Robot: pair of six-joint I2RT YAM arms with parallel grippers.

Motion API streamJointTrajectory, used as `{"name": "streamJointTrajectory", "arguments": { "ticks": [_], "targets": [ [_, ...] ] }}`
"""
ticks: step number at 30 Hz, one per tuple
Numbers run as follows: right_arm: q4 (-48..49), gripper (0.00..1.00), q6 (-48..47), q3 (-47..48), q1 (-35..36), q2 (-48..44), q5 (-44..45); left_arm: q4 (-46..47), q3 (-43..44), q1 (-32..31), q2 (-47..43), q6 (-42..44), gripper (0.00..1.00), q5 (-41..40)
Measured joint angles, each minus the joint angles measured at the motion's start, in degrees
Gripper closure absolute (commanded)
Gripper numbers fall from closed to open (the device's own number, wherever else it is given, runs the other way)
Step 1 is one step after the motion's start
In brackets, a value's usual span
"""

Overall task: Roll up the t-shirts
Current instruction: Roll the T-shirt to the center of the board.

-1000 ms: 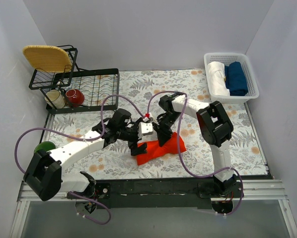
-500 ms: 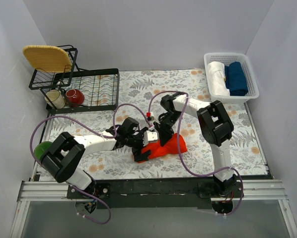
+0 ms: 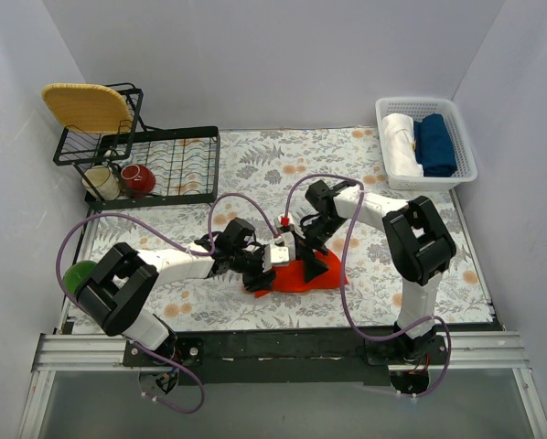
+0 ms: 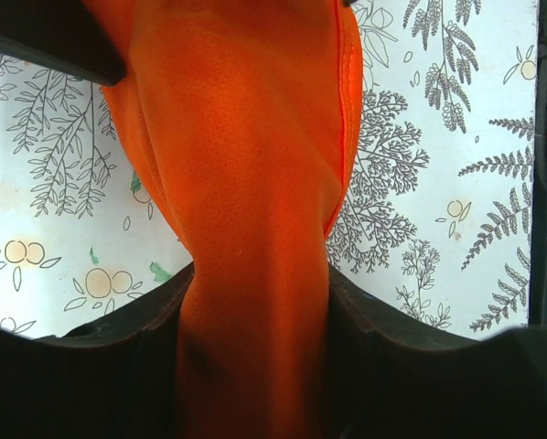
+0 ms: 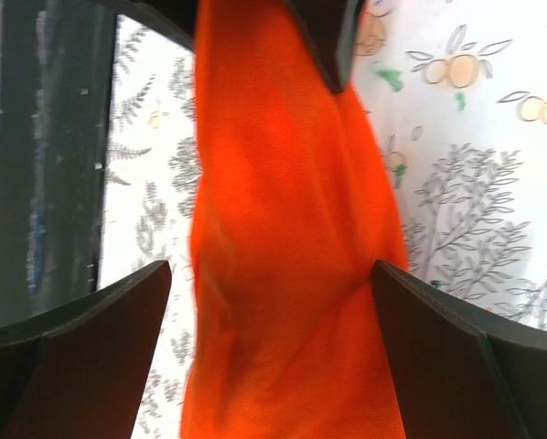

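Note:
The bright orange-red t-shirt point(image 3: 308, 273) lies bunched in a thick roll on the floral table cloth, near the middle front. My left gripper point(image 3: 262, 274) is at its left end, and in the left wrist view the jaws point(image 4: 260, 274) are squeezed in on the orange fabric point(image 4: 246, 183), which narrows between them. My right gripper point(image 3: 314, 259) straddles the bundle from the far side. In the right wrist view its jaws point(image 5: 272, 270) stand wide apart around the t-shirt point(image 5: 283, 274); the right finger touches the cloth, the left one is clear of it.
A black wire dish rack point(image 3: 164, 165) with a yellow woven tray point(image 3: 86, 105), a cream mug point(image 3: 101, 182) and a red bowl point(image 3: 137, 179) stands at the back left. A white basket point(image 3: 426, 178) with white and dark blue bundles is at the back right. A green object point(image 3: 80, 273) lies at the left edge.
The left gripper moved in onto the shirt's left end and closed on it. The right gripper let go, opened wide and shifted a little right. The shirt is bunched tighter.

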Motion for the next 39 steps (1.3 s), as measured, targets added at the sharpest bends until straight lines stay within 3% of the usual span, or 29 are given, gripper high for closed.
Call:
{"name": "streamJointTrajectory", "arguments": {
  "ticks": [26, 30, 36, 37, 39],
  "targets": [
    [21.0, 0.01, 10.0, -7.3, 7.0, -2.6, 2.4, -0.8, -1.2, 0.1, -1.3, 1.5, 0.63, 1.2],
    [23.6, 0.01, 15.0, -9.4, 6.4, -5.9, 7.6, -1.1, -1.3, 0.2, -1.6, 1.4, 0.73, 1.1],
    [29.8, 0.01, 24.5, -11.9, 1.7, -18.2, 18.9, -1.2, -1.4, 0.1, -2.1, 2.2, 0.9, 0.9],
    [31.3, 0.01, 26.9, -11.8, 1.3, -19.5, 21.7, -1.2, -1.4, 0.1, -2.1, 2.4, 0.95, 0.9],
    [34.2, 0.06, 35.4, -11.1, 0.4, -20.1, 25.8, -1.2, -1.5, 0.1, -2.1, 2.6, 0.95, 0.9]
  ]
}}
